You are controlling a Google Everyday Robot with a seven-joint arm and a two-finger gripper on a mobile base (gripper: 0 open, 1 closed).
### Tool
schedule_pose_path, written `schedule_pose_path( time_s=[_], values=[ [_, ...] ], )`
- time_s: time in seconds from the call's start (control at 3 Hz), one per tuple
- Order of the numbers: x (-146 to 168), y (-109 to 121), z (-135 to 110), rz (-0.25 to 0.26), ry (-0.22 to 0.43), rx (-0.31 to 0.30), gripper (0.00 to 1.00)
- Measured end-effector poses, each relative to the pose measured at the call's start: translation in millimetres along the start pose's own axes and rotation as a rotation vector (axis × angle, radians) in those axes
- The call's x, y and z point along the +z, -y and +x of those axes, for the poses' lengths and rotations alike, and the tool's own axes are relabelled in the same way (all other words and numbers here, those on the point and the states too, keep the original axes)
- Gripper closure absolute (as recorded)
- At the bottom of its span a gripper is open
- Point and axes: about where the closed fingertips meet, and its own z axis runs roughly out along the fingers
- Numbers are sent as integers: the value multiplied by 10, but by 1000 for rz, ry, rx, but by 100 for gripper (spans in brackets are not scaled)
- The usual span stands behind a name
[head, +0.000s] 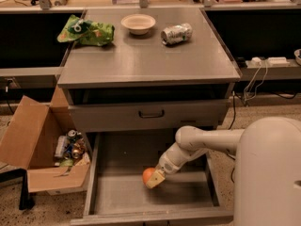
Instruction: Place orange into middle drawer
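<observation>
The orange [147, 174] sits low inside the open middle drawer [113, 192], a wide grey tray pulled out at the bottom of the cabinet. My gripper [154, 178] reaches down into the drawer from the right and is right against the orange, its cream fingers [157, 180] covering the fruit's right side. The white arm runs from the robot body at the lower right to the gripper.
On the cabinet top [146, 55] lie a green chip bag [87, 30], a cream bowl [138, 23] and a crushed silver can [177, 33]. A drawer front with a dark handle [151, 113] is above the open drawer. An open cardboard box [47, 149] with cans stands at the left.
</observation>
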Motion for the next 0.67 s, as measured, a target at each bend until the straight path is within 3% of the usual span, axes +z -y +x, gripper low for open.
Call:
schedule_pose_path(
  time_s=[0.33,0.67],
  values=[
    [1,0,0,0,0,0,0],
    [1,0,0,0,0,0,0]
  ],
)
